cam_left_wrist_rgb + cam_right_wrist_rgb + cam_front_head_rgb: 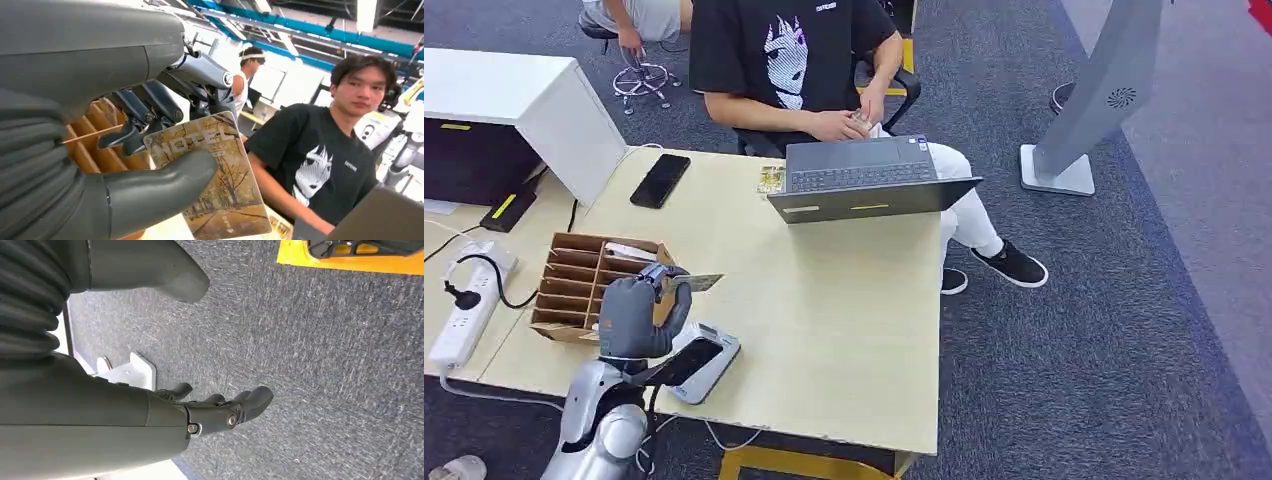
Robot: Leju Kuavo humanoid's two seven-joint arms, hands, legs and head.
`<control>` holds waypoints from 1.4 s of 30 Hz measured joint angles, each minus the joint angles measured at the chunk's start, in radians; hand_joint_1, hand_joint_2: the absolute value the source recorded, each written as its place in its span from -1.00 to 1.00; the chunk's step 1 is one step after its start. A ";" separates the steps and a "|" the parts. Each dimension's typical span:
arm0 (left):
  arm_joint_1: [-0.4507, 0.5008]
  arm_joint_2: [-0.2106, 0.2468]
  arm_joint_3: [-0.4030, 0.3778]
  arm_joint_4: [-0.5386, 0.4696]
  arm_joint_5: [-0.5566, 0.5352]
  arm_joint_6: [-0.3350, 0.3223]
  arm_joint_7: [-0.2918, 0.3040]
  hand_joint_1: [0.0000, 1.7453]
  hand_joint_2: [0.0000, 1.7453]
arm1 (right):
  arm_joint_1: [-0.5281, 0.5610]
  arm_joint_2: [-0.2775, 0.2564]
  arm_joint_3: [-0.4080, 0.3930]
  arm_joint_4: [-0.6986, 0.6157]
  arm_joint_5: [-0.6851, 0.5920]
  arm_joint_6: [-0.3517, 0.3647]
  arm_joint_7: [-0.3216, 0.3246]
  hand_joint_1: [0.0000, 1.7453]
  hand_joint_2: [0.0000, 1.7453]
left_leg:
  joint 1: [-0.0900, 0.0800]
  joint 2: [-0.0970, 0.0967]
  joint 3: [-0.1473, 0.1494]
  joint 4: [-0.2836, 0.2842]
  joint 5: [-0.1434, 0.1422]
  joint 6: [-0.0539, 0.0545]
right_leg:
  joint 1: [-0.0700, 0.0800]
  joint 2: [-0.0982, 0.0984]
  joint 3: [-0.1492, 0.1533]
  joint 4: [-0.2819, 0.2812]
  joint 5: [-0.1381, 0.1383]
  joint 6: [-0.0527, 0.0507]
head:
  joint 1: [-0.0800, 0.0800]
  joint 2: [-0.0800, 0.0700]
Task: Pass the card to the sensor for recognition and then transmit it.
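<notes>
A pale wooden desk (844, 330) stands on grey carpet (1124, 330). Above the card reader (704, 362), beside the cardboard organizer (574, 285), the left hand (636, 315) pinches the card (215, 175); the right hand (220, 412) hangs empty, fingers loosely apart

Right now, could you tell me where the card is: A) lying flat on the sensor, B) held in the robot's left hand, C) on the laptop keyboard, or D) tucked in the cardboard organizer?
B: the left hand pinches the card between thumb and fingers, raised above the sensor.
</notes>
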 joint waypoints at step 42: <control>0.115 0.018 -0.029 0.087 -0.164 -0.037 0.163 1.00 1.00 | 0.000 0.000 -0.054 0.000 0.022 0.003 0.020 -1.00 1.00 | 0.000 0.000 0.000 0.000 0.000 0.000 | 0.000 0.000 0.000 0.000 0.000 0.000 | 0.000 0.000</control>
